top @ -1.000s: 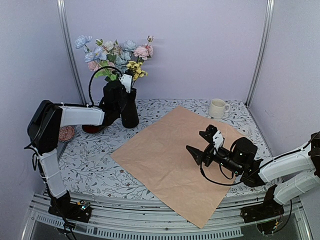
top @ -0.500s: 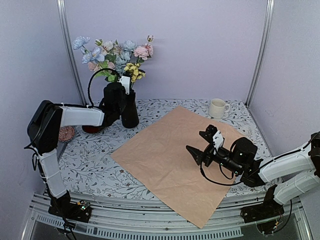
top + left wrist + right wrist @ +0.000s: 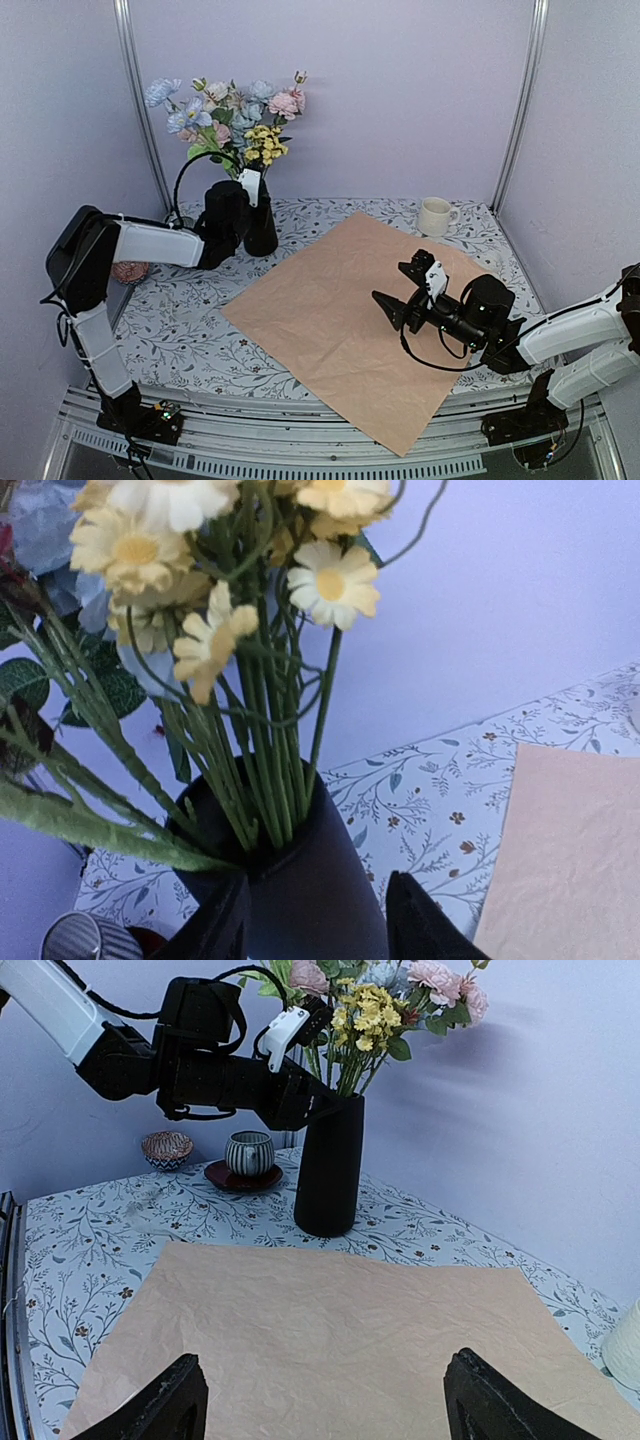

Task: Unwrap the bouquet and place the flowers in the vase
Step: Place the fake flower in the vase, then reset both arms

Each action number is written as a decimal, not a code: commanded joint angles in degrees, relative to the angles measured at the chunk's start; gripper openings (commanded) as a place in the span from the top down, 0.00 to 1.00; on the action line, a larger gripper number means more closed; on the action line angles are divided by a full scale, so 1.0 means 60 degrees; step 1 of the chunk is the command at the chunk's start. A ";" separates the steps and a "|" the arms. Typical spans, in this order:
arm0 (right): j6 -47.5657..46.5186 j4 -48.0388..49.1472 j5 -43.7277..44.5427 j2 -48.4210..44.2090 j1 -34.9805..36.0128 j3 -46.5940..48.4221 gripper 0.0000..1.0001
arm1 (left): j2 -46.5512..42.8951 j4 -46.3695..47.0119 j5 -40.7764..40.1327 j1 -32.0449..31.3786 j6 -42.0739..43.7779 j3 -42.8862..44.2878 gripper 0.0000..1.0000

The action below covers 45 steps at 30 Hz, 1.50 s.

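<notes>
The flowers (image 3: 225,110), pink, white, pale blue and yellow, stand with their green stems in the tall black vase (image 3: 262,228) at the back left. My left gripper (image 3: 250,195) is at the vase's upper part, open. In the left wrist view its fingers (image 3: 425,925) stand apart on either side of the vase (image 3: 310,880), the right one clear of it. No wrapped bouquet shows; its tan paper (image 3: 350,320) lies spread flat mid-table. My right gripper (image 3: 398,288) hovers open over the paper (image 3: 330,1310), nothing between its fingers.
A cream mug (image 3: 435,216) stands at the back right. Left of the vase (image 3: 330,1165) is a striped grey cup (image 3: 248,1152) on a dark red saucer, and further left a small patterned bowl (image 3: 166,1147). Tent poles and walls close in the back and sides.
My left gripper has opened, let go of the stems and dropped from the vase's mouth toward its body. The flowers now stand in the vase. The right arm has not moved.
</notes>
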 commanded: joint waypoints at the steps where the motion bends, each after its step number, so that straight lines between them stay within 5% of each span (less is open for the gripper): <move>1: -0.0007 0.0056 -0.0136 0.0022 -0.0031 0.0140 0.16 | -0.0609 0.0280 -0.0031 -0.0392 0.0040 -0.0573 0.49; 13: -0.0013 0.0037 -0.0197 -0.0008 -0.0032 0.0123 0.16 | -0.2223 0.0118 0.0088 -0.1029 -0.0095 -0.2104 0.26; 25: 0.0036 0.0056 -0.0308 -0.0062 -0.0041 0.0110 0.16 | -0.6636 -0.1050 0.0735 -0.1229 -0.1212 -0.5337 0.14; 33: 0.0024 -0.0127 0.0866 -0.0334 -0.0151 0.0036 0.16 | -0.8499 -0.1744 0.2247 0.1061 -0.3214 -0.6769 0.12; 40: 0.1669 -0.2277 0.2392 -0.1473 -0.2632 0.0076 0.12 | -0.9116 -0.1997 0.0320 0.1368 -0.2337 -0.7125 0.02; 45: 0.3287 -0.4305 0.2063 -0.2215 -0.5617 0.0302 0.11 | -0.9114 0.0477 0.1005 0.2385 -0.1758 -0.8495 0.02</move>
